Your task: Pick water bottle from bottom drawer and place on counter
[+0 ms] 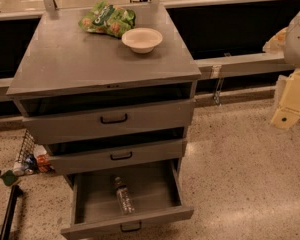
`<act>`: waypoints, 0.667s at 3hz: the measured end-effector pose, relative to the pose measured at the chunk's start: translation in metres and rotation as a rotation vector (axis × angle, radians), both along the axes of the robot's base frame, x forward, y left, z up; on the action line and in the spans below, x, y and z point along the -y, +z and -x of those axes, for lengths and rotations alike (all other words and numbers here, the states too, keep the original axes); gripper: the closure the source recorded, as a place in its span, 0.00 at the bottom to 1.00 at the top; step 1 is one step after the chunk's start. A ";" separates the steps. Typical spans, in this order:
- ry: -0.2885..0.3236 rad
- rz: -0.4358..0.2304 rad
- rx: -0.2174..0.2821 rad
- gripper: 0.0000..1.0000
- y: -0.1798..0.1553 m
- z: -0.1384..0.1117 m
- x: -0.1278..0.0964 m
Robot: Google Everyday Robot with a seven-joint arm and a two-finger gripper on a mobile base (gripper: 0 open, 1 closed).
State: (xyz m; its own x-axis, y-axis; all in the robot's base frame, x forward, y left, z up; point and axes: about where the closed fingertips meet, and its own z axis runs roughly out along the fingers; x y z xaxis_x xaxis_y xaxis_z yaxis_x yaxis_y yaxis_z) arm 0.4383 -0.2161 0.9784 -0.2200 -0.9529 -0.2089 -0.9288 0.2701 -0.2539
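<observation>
The water bottle (124, 196), clear with a white cap, lies on its side inside the bottom drawer (90, 199), which is pulled wide open. The drawer's front with its black handle (130, 227) is at the lower edge of the view. The counter (75, 59) is the grey top of the cabinet above. My gripper (286, 115), pale yellow under a white arm section, hangs at the far right edge, above the floor. It is well right of the cabinet, higher than the counter, far from the bottle.
A green snack bag (107, 18) and a white bowl (142, 39) sit at the back of the counter. The two upper drawers (110, 120) stand slightly ajar. A wire basket with small items (26, 156) is on the floor at the left. Speckled floor (240, 174) lies to the right.
</observation>
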 end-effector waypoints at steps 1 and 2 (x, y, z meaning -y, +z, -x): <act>-0.003 -0.010 0.004 0.00 0.001 -0.001 -0.001; -0.015 -0.047 0.019 0.00 0.002 -0.003 -0.004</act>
State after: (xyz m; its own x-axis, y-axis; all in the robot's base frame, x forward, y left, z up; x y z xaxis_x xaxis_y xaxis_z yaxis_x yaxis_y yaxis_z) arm 0.4411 -0.2118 0.9807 -0.2293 -0.9386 -0.2577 -0.9197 0.2956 -0.2585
